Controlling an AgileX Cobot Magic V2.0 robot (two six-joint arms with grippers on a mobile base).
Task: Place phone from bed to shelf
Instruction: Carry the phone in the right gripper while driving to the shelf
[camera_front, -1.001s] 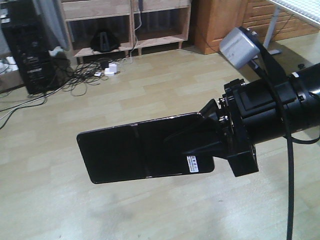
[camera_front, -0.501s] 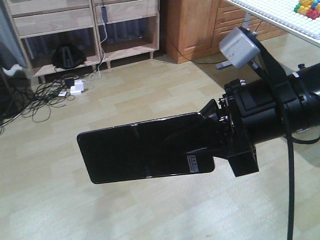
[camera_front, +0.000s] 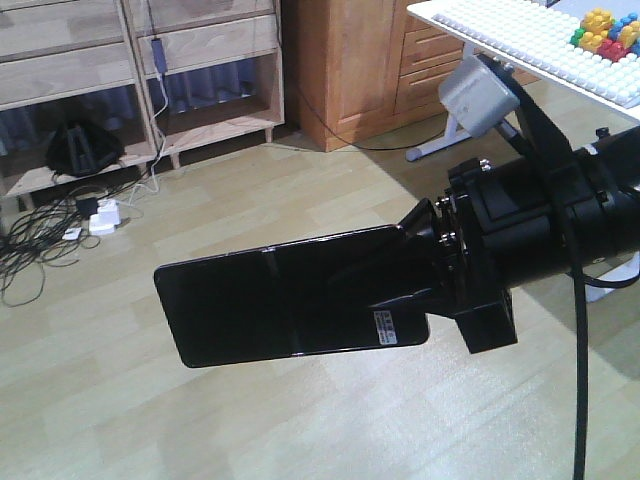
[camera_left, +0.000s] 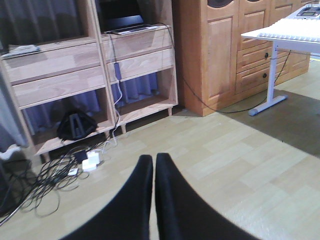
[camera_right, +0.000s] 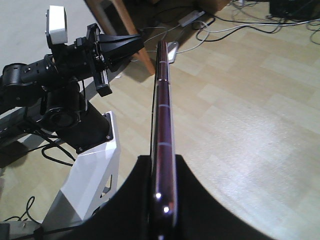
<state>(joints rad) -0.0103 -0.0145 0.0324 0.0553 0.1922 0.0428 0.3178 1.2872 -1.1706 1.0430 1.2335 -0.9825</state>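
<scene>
Wood-plank floor (camera_front: 200, 420) is filling most of my front view, with cables (camera_front: 40, 250) trailing near the foot of the shelf (camera_front: 210, 40) at the back, an orange-wood cabinet (camera_front: 340, 70) beside it and a white counter (camera_front: 500, 35) carrying toy bricks (camera_front: 605, 30) off to the right. No bed is showing in any view.

I'm watching the right gripper (camera_front: 400, 280) clamping the phone (camera_front: 280, 300) by one short end, close to the barcode sticker (camera_front: 387, 328). Most of the body is sticking out unsupported, well above the floor and well apart from the shelf. The wrist view is giving me the thin pinkish edge running straight out from between the fingers. The left gripper (camera_left: 152, 200) is riding with its fingers pressed together on nothing, pointing towards the shelf.

I'm judging this as the carry, with the placing not yet done. I'm reading the phone as light and stiff, but glossy, so the faces are offering little friction, and glass is not forgiving a drop onto planks. With a fold line crossing the middle, I'm wary of any knock on the free end. Pinching across the flat faces looks right to me, though a hold nearer the middle would be steadier.
</scene>
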